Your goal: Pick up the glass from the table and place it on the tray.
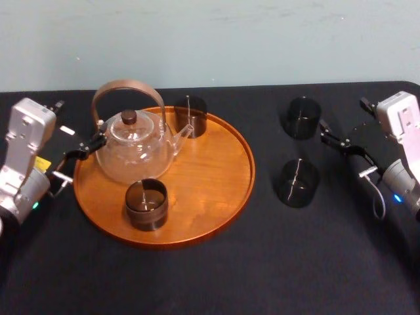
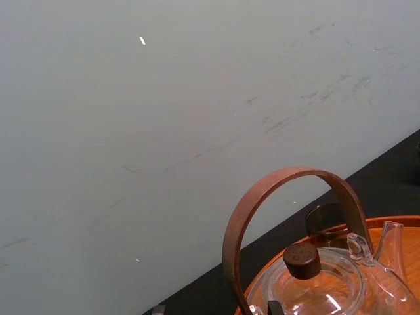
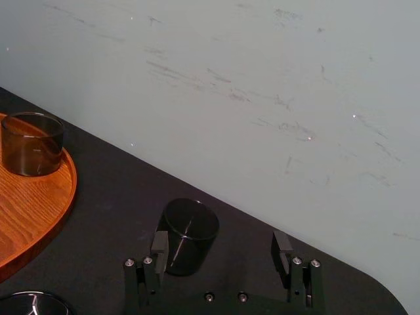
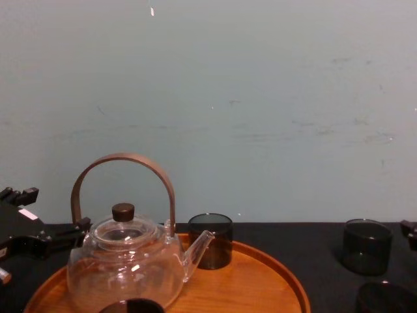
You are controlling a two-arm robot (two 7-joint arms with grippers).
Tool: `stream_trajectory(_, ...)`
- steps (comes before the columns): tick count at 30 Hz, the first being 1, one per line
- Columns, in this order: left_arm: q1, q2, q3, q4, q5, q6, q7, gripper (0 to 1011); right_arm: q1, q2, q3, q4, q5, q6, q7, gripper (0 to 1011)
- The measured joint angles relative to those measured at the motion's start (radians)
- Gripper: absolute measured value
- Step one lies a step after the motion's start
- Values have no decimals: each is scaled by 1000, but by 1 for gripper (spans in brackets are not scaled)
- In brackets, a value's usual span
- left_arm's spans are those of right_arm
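Right gripper (image 1: 328, 134) open beside a dark glass (image 1: 303, 117)

Its fingers (image 3: 159, 244) were spread wide. The dark glass stood upright just ahead of them, near the far edge of the table (image 1: 262, 275), right of the tray (image 1: 210, 170). A second glass (image 1: 296, 184) stood closer to the front. The left gripper (image 1: 82, 152) sat by the teapot (image 1: 134, 147) at the tray's left rim.

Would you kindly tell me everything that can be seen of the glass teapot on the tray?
The glass teapot is clear and round-bodied, with a dark lid knob, a brown arched handle and a spout pointing to the robot's right. It stands upright on the left part of the tray; the left tool sits close beside it.
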Motion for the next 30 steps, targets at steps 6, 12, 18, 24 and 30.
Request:
stream_trajectory(6,0,0,0,0,0,0,0,1010,0,0,0,0,0,0,0,1002)
stream_trajectory(12,0,0,0,0,0,0,0,1010,0,0,0,0,0,0,0,1002)
stream_trajectory(18,0,0,0,0,0,0,0,1010,0,0,0,0,0,0,0,1002)
stream_trajectory(24,0,0,0,0,0,0,0,1010,0,0,0,0,0,0,0,1002)
stream_trajectory(30,0,0,0,0,0,0,0,1009,0,0,0,0,0,0,0,1002)
